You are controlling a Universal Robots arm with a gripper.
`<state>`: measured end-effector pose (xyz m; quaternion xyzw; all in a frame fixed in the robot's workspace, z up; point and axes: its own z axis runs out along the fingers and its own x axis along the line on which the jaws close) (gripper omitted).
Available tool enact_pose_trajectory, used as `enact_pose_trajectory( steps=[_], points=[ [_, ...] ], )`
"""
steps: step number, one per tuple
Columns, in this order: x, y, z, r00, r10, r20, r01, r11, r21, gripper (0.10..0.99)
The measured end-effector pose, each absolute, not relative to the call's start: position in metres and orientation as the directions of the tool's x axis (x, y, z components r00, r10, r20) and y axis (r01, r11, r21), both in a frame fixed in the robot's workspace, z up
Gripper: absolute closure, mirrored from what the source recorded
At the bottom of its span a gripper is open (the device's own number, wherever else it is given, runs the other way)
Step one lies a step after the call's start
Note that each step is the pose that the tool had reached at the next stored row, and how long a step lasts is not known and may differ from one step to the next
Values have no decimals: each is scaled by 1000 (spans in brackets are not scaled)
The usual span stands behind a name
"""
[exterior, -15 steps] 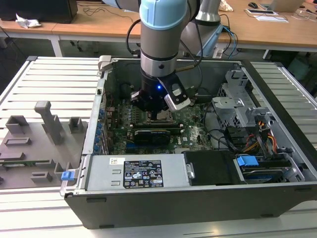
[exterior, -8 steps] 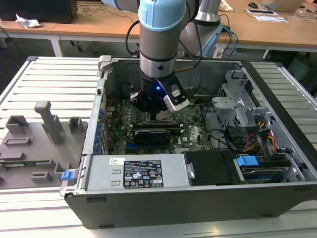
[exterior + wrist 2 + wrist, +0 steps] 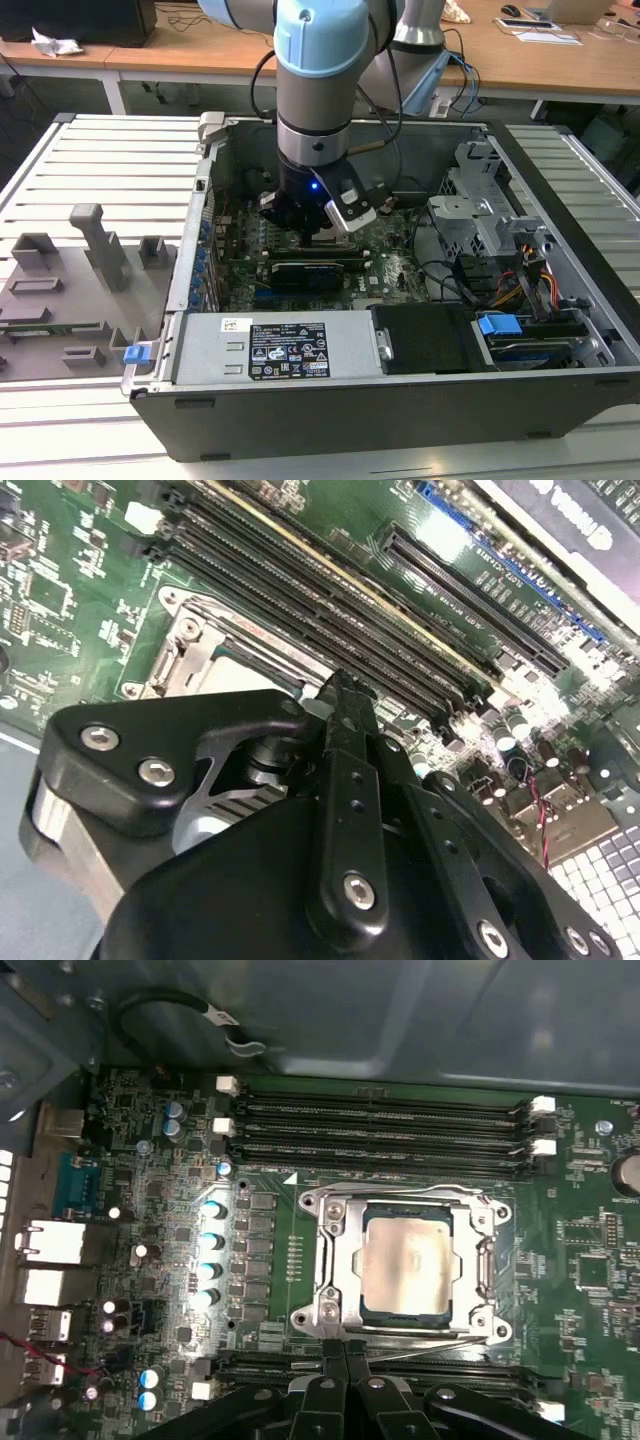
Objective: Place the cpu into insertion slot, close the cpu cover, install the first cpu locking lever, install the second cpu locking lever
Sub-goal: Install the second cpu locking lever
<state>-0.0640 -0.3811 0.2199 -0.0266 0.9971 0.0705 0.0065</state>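
Arm (image 3: 312,90) reaches into open PC case (image 3: 400,400); tool (image 3: 318,215) low over board.

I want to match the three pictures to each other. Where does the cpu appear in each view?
Exterior view: I cannot make out the cpu; the arm's end effector stands over that part of the board.
First wrist view: the cpu lies in the silver-framed socket, just beyond the fingertips.
Second wrist view: a strip of its top shows beside the end effector.
Shared landmark: the long black memory slots.

arm (image 3: 315,90) reaching straight down, wrist vertical, gripper (image 3: 345,1352) jaws pressed together, holding nothing
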Motion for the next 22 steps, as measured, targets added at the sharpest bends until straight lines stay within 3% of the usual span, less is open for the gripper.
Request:
enact_pose_trajectory(
  steps=[22],
  points=[
    [-74,-388,203,-998,-52,-21,-55,976,209,980]
  ],
)
